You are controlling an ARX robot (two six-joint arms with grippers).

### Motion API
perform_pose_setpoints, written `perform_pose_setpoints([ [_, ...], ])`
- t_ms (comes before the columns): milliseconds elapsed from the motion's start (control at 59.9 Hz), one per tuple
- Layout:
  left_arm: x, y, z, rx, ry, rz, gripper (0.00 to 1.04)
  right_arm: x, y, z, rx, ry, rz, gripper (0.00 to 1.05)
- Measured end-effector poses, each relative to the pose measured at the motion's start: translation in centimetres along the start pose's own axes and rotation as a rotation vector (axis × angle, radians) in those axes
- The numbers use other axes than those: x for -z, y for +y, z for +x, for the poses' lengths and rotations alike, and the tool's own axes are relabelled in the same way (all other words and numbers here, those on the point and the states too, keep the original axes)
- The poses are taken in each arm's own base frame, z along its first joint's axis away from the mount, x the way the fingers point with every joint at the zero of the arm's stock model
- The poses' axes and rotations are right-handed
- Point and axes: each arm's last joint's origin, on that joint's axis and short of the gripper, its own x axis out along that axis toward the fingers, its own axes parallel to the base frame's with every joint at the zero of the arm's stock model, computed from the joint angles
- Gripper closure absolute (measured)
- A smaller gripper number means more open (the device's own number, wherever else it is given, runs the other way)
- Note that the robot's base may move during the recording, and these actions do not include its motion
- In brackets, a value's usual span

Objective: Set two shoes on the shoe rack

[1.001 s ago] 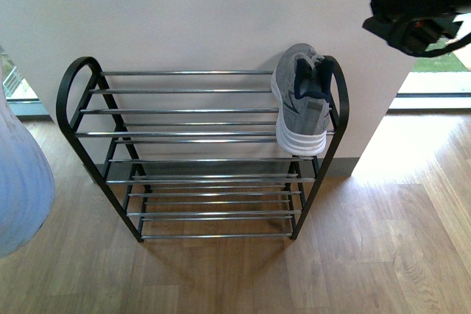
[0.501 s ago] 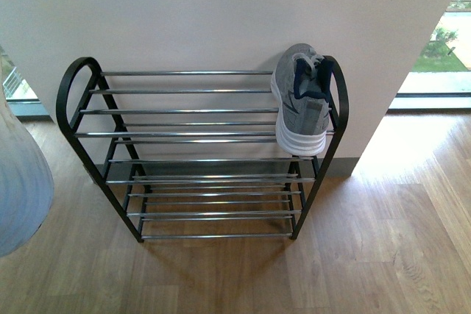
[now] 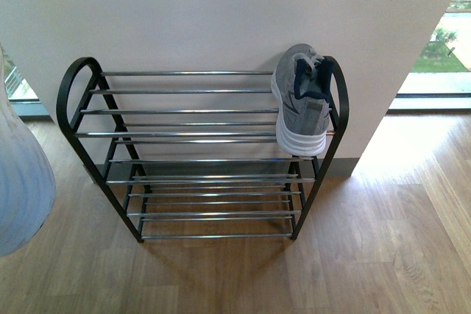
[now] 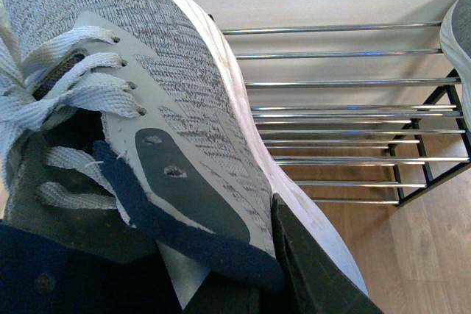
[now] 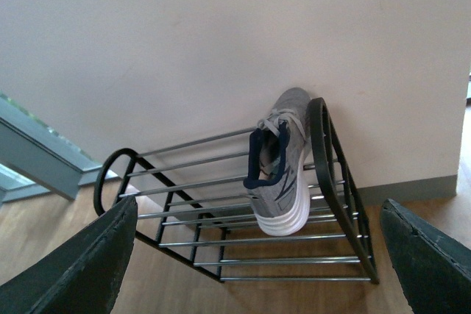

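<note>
Left pincer: clenched on the held sneaker, a grey knit shoe. One dark finger presses against the edge of its white sole, and the laces and navy lining lie nearest the wrist. Beyond the held sneaker's toe, well apart from this pincer, the shoe rack shows bare chrome rods.

Right pincer: released, fingers spread wide with nothing between them. Ahead of it and lower down, the racked sneaker sits on the top tier with its heel toward the pincer, just beside the rack's black end loop.

Change: a second ago the right arm stood at the upper right of the front view, above the racked sneaker; it has now left that frame.

Judgement: the first placement looks finished. What remains is to set the held sneaker on the free rods beside its mate.
</note>
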Motion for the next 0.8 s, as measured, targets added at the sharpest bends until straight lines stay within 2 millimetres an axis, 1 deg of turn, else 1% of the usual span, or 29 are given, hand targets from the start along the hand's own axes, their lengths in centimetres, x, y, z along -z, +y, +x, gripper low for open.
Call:
perform_pose_setpoints([
  [67,0.0,0.0,0.0,-0.001,0.0,0.0,1.03,0.5,0.1,-0.5,0.029,-0.085,-0.133,0.28],
  [167,0.0,0.0,0.0,-0.002,0.0,0.0,1.03,1.1,0.5,-1.4,0.034,-0.114,-0.229,0.44],
  [200,0.0,0.0,0.0,-0.002,0.0,0.0,1.03,1.3,0.5,-1.6,0.034,-0.116,-0.241,0.48],
  [250,0.0,0.0,0.0,0.0,0.0,0.0,1.03,1.6,0.7,-1.9,0.033,-0.116,-0.263,0.56],
  [284,0.0,0.0,0.0,0.0,0.0,0.0,1.03,1.8,0.7,-2.1,0.035,-0.114,-0.271,0.6],
  [367,0.0,0.0,0.0,0.0,0.0,0.0,1.03,2.3,0.9,-2.6,0.036,-0.112,-0.285,0.74],
  [434,0.0,0.0,0.0,-0.001,0.0,0.0,1.03,2.6,1.0,-3.0,0.035,-0.111,-0.289,0.83],
  [484,0.0,0.0,0.0,-0.002,0.0,0.001,1.03,2.9,1.3,-3.3,0.058,-0.113,-0.291,0.92],
  [517,0.0,0.0,0.0,-0.001,0.0,0.0,1.03,3.1,1.5,-3.4,0.056,-0.114,-0.293,0.95],
  [551,0.0,0.0,0.0,-0.001,0.0,0.0,1.03,3.3,1.7,-3.6,0.044,-0.112,-0.298,1.02],
  [801,0.0,0.0,0.0,-0.003,-0.001,0.0,1.03,4.0,1.8,-4.7,0.034,-0.113,-0.305,1.03],
])
